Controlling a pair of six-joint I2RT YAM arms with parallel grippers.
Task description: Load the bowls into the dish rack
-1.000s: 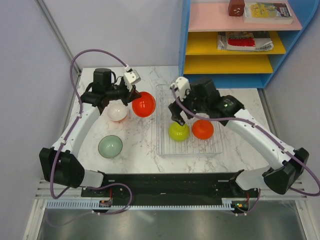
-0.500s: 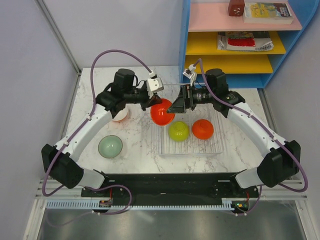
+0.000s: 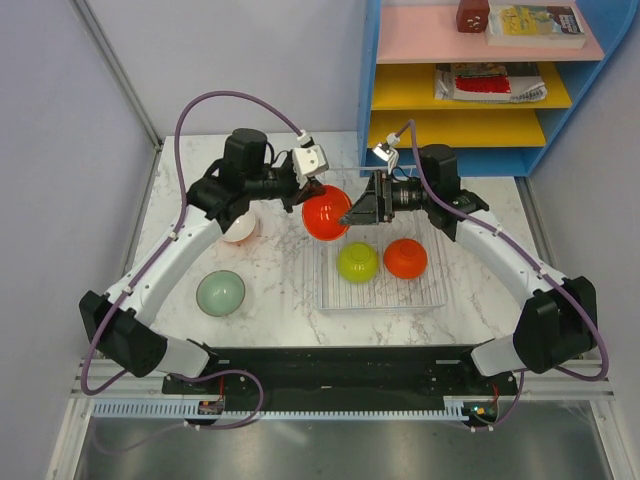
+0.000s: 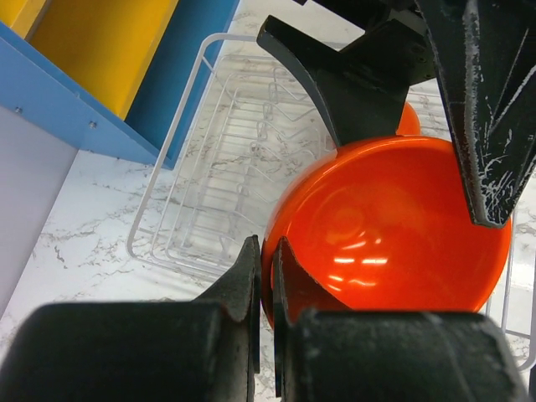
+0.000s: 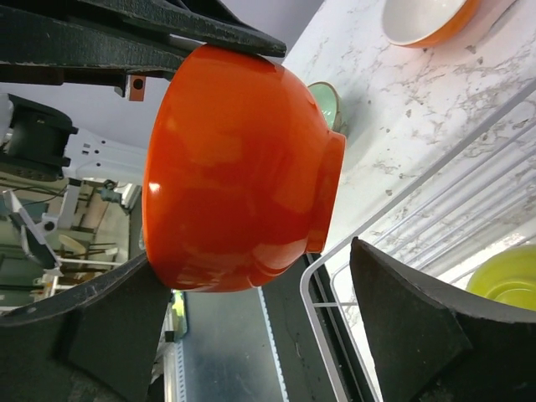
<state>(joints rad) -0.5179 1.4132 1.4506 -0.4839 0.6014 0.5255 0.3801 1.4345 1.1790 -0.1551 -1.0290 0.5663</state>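
Above rack's far-left corner: held bowl [image 3: 326, 214], orange-red, hung tipped on its side, with its hollow facing the left wrist camera.
Left claw [image 4: 265, 260]: pinched on held bowl's rim, one finger inside the wall and one outside.
Right claw [image 3: 357, 212]: spread wide, a finger on either side of held bowl; whether either finger touched it could not be told.
Rack [image 3: 380, 306]: lay on the bench [image 3: 280, 290], right of its middle, a short side toward the blue shelf [image 3: 450, 160].
Rack's near half: yellow bowl [image 3: 357, 262] on the left and orange bowl [image 3: 405, 258] on the right, just beside each other, both rim-down.
Bench, left of rack: white bowl [image 3: 238, 228] lay partly hidden under the left arm.
Bench, near-left part: sage bowl [image 3: 220, 293] sat apart from the others, toward the arm bases.
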